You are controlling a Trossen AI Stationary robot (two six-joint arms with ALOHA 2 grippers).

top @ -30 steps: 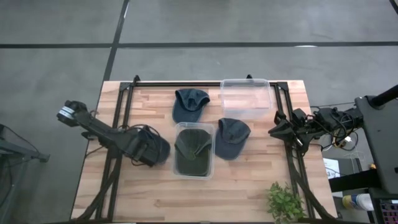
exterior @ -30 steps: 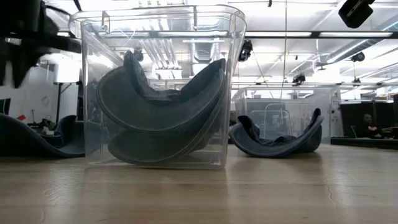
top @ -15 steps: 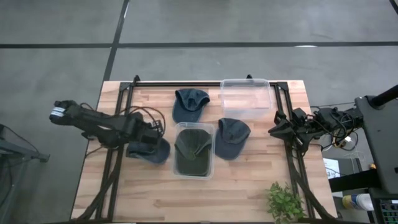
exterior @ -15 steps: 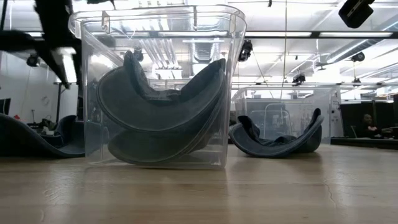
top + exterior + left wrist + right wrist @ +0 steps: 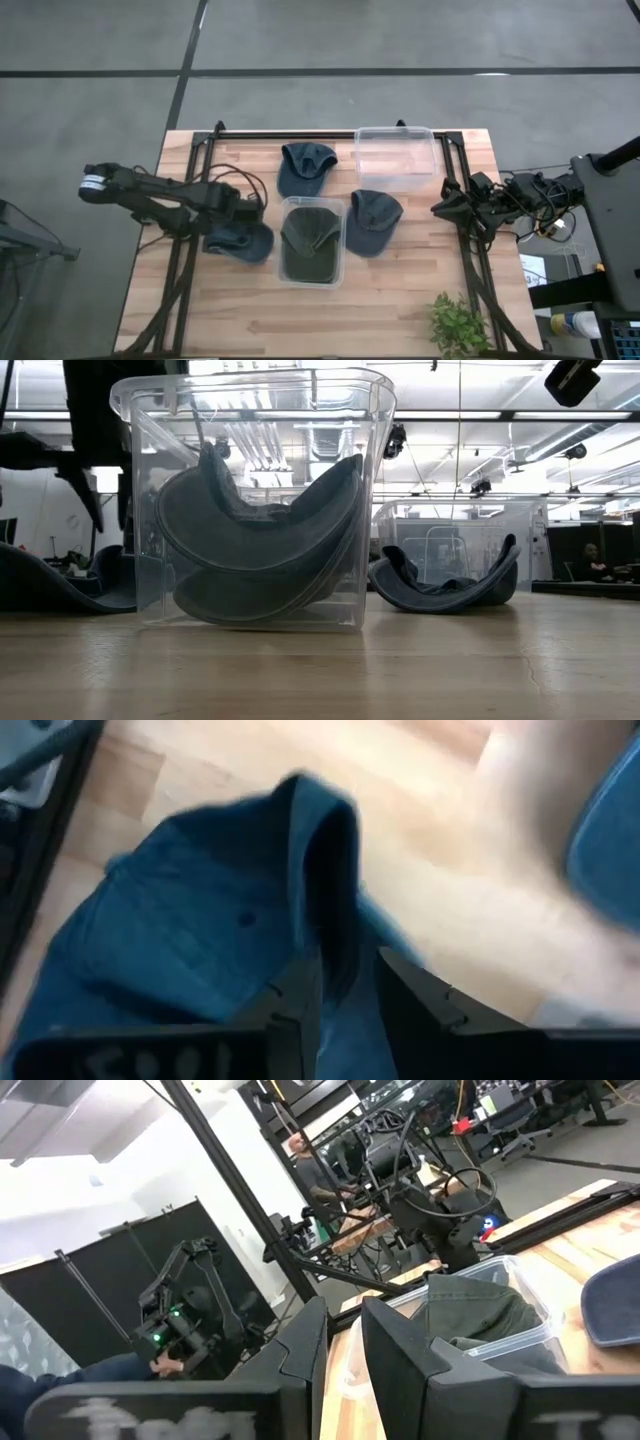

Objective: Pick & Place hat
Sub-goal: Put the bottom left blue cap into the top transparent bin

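Observation:
A blue hat (image 5: 250,243) lies on the table left of a clear bin (image 5: 283,262); the low view shows the hat (image 5: 50,588) resting crown-down on the wood. My left gripper (image 5: 238,218) stands over its far part, pointing down, partly open; the left wrist view shows my left gripper (image 5: 348,995) above the blue hat (image 5: 190,930). The bin holds a dark green hat (image 5: 312,245). My right gripper (image 5: 437,210) waits partly open at the table's right edge, with nothing between its fingers (image 5: 343,1350). My left gripper hovers over the blue hat with nothing between its two fingers, coming from above and slanting from the table's left. A raised fold stands up below the fingers, and the rest of the hat lies on the table.
Two more blue hats lie on the table, one toward the far edge (image 5: 305,167) and one right of the bin (image 5: 372,222). An empty clear bin (image 5: 396,156) stands at the far right. A small plant (image 5: 458,325) sits at the near right corner. Bare wood lies along the near edge.
My left arm has swung its forearm toward the table's far edge and tipped the gripper downward, so it now stands over the blue hat's far part instead of covering it. In the low view the arm has come down beside the bin. The hat has stayed on the table.

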